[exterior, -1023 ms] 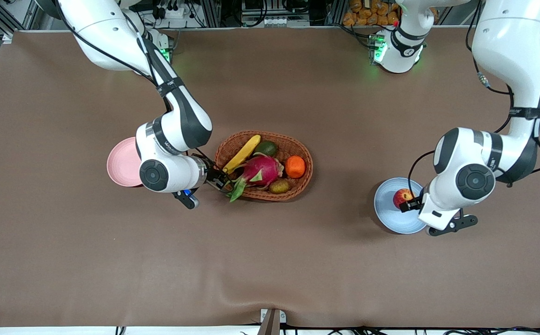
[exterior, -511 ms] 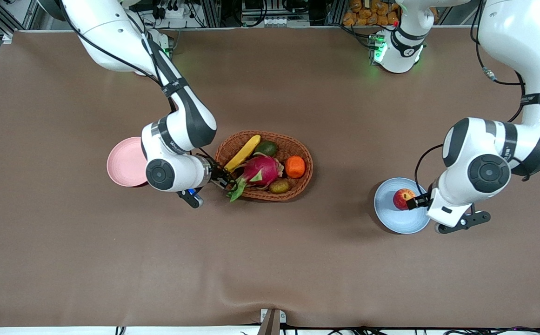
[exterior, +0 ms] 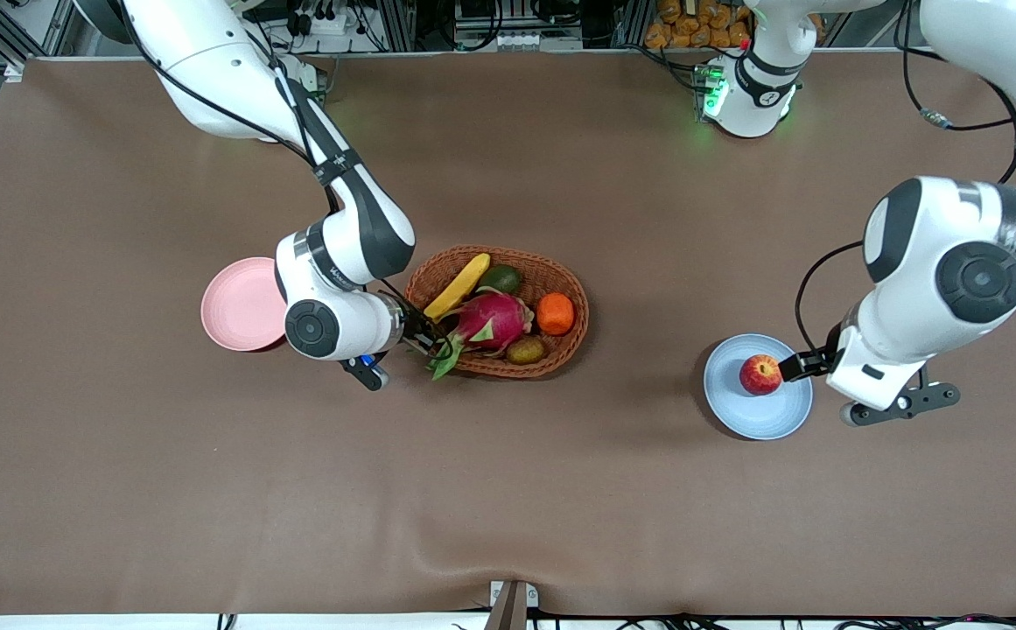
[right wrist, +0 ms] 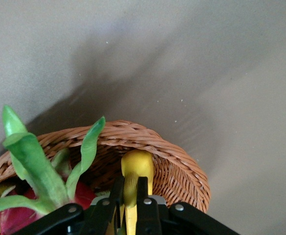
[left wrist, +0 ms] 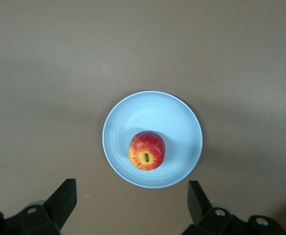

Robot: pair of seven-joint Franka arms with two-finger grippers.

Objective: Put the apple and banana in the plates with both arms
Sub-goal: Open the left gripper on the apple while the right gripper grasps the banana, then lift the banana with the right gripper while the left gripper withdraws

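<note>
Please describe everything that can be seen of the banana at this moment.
The banana is long, slightly curved, plain yellow and smooth. It lies slanted in the wicker basket, beside the dragon fruit and the green fruit. The right gripper is shut on its end toward the right arm; it is not yet lifted out.

Sees pale blue plate (left wrist: 182, 117) on brown tabletop (left wrist: 45, 58), apple (left wrist: 146, 150) sitting in it, slightly off-centre, dimple facing cam. Left gripper (left wrist: 132, 200) over plate's edge, fingers (left wrist: 64, 198) spread wide apart, nothing btwn them, not touching apple or plate.
</note>
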